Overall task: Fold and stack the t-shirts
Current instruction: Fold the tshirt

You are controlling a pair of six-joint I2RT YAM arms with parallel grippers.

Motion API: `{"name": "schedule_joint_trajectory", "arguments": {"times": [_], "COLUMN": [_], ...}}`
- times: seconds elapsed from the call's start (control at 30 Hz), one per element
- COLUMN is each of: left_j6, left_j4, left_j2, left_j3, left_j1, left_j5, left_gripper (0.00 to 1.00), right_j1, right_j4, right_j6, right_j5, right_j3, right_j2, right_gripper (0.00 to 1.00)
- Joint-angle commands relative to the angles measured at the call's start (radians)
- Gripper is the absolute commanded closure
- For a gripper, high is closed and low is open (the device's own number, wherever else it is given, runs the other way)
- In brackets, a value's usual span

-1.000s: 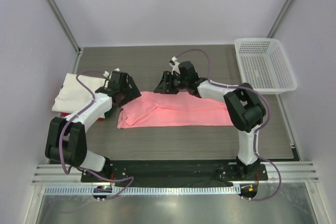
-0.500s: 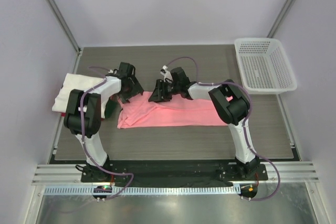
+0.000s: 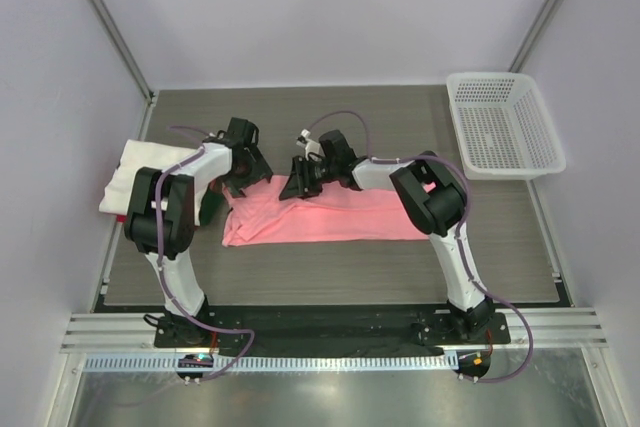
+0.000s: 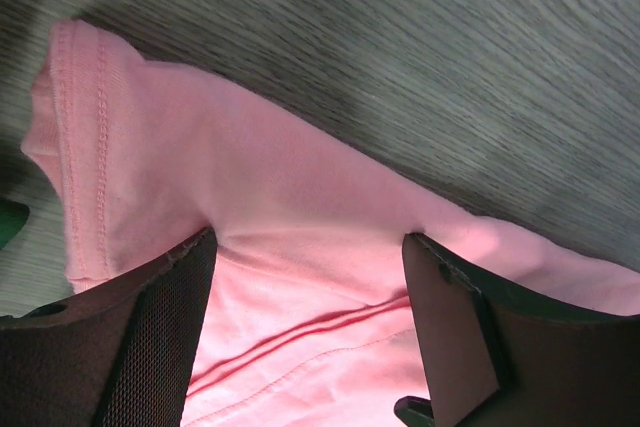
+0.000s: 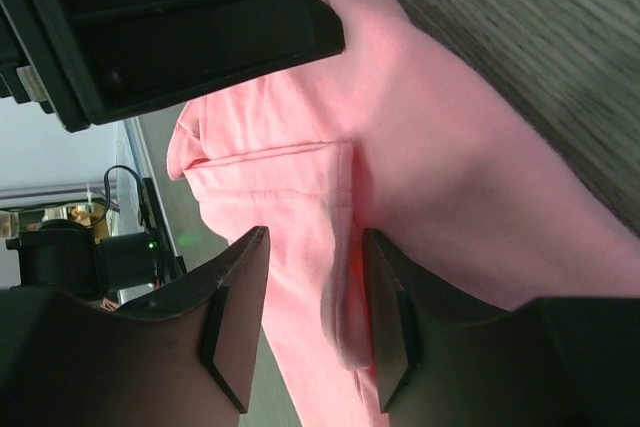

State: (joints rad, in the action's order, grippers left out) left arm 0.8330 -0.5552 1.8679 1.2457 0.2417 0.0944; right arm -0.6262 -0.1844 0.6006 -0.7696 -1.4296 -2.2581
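White t-shirt (image 3: 145,169): left of the left claw, at the left edge of the surface (image 3: 330,272); folded, lying flat, partly covered by the left arm.
Left claw (image 4: 305,332): spread wide, pointed down at the far left end of the salmon-pink t-shirt (image 3: 330,215); nothing pinched.
Left fingers (image 4: 150,337): one on each side of a smooth patch of pink cloth, tips at or on the fabric. Contact not certain from the wrist view.
Cloth by the left claw: a stitched sleeve hem outside the finger on the left of the wrist view, the tee's edge just beyond the tips, bare wood grain past that.
Gap between claws: small; both near each other over the tee's far edge, not touching.
Right claw (image 5: 312,322): jaws partly apart, lowered onto the pink tee just right of the left claw; a raised fold of cloth between them, nearer the finger on the right of the wrist view, flat cloth showing beside it — not clamped.
Salmon-pink t-shirt, whole: a long band across the middle of the surface, under both claws at its far left part, running on well to the right of the right claw, the right forearm above its far edge.
Basket (image 3: 503,125): white mesh, far to the right of the right claw, at the far right corner of the surface — well apart from the tee.
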Motion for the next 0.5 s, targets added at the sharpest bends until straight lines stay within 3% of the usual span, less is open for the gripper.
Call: {"name": "schedule_joint_trajectory", "arguments": {"times": [0.0,0.1,0.23,0.3,0.33,0.43,0.47], "left_j6": [-0.015,-0.023,-0.026,-0.031,-0.031,-0.034,-0.035], "left_j4": [-0.051,-0.055,-0.057,-0.057,-0.058,-0.061,-0.061], "left_j2": [0.028,0.037,0.048,0.054,0.056,0.053,0.051], "left_j3": [0.018,0.027,0.034,0.034,0.035,0.032,0.032], "left_j1": [-0.008,-0.007,-0.007,-0.007,-0.007,-0.009,-0.010], "left_j5": [0.028,0.037,0.051,0.062,0.067,0.084,0.087], "left_gripper": [0.23,0.24,0.24,0.24,0.24,0.24,0.24], "right_j1": [-0.023,-0.029,-0.029,-0.029,-0.029,-0.029,-0.029], "right_j4": [0.043,0.027,-0.049,-0.044,-0.052,-0.105,-0.119], "right_j6": [-0.058,-0.065,-0.050,-0.062,-0.064,-0.058,-0.061], "right_j5": [-0.019,-0.040,-0.088,-0.100,-0.108,-0.138,-0.143], "right_j3": [-0.040,-0.016,0.086,0.113,0.130,0.268,0.297], "right_j2": [-0.014,0.012,0.080,0.106,0.135,0.207,0.228], "right_gripper": [0.53,0.60,0.79,0.82,0.79,0.54,0.51]}}
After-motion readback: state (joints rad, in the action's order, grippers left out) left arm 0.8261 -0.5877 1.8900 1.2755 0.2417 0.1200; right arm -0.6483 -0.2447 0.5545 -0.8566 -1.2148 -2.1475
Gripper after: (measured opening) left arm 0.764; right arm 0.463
